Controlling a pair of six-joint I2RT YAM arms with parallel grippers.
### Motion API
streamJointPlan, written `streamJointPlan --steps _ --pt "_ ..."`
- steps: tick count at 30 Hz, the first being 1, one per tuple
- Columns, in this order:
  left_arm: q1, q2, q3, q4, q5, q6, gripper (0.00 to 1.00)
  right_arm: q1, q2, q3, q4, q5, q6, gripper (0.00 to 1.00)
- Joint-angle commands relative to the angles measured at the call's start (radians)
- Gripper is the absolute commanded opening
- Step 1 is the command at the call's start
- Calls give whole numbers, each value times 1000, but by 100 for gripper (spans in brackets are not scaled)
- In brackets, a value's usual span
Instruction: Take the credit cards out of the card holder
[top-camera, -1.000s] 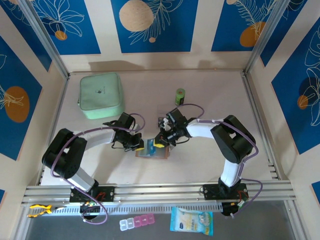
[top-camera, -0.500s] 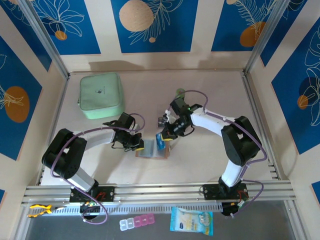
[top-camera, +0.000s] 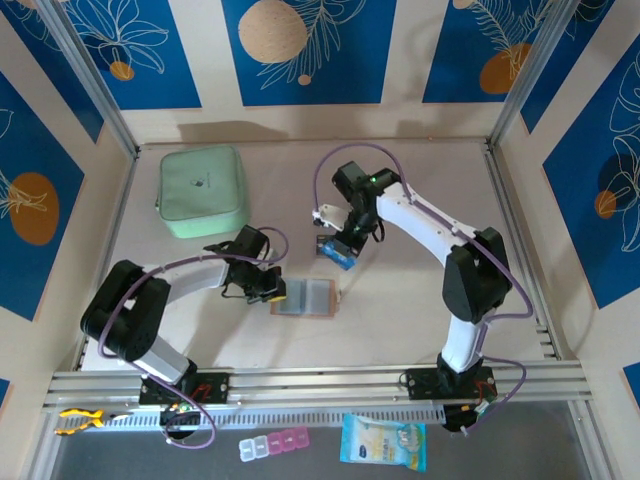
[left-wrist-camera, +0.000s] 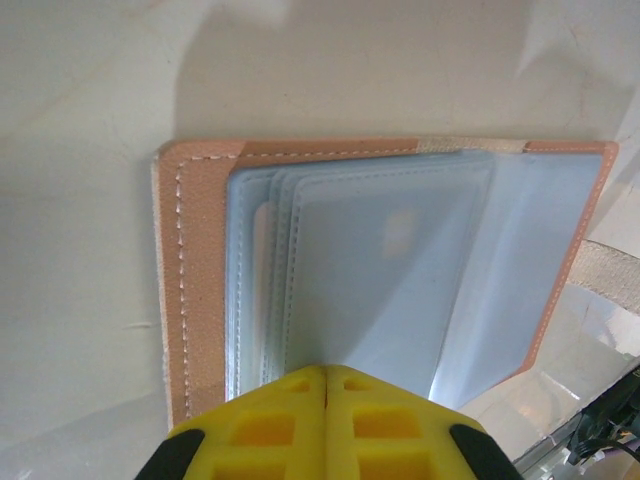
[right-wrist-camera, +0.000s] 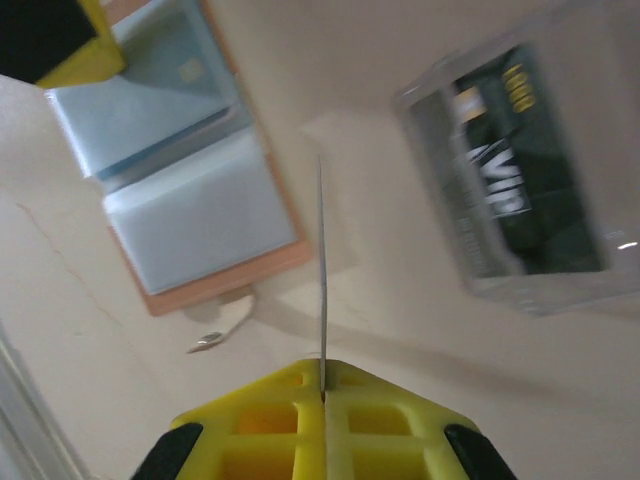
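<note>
The card holder lies spread open on the table, tan outside with grey-blue pockets. My left gripper is shut, its yellow tips resting on the holder's inner pockets at the left side. A little behind the holder, my right gripper hangs above the table, shut on a credit card. In the right wrist view that card stands edge-on out of the shut gripper, with the holder to the upper left.
A clear plastic box with a dark card inside lies on the table beneath and just behind the held card. The mint-green zip case sits at the back left. A blue snack packet and a pill box lie in front of the rail.
My right gripper has drawn a credit card out of the holder and carried it up and toward the back. The left gripper and the holder have stayed put.
</note>
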Motion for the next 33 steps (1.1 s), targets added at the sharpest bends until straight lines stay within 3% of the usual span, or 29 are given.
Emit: streamJointPlan --steps 1,10,13,22,29,33 --pt "-6 -36 -15 -40 -14 -18 7 -37 74 141 -125 34 -202 0" --pt "-6 -66 -7 -52 -18 -22 9 -114 354 612 -309 -25 -331 0" --pt "-8 -70 -7 -58 -23 -24 9 -122 406 672 -314 -44 -349 0" --pt "-8 -79 -14 -69 -32 -24 10 -125 492 682 -280 -43 -378 0" --pt "-5 -88 -11 -84 -40 -21 10 -132 494 657 -224 -20 -360 22" --pt "-5 -95 -10 -88 -48 -19 10 -142 434 635 -157 -26 -314 24"
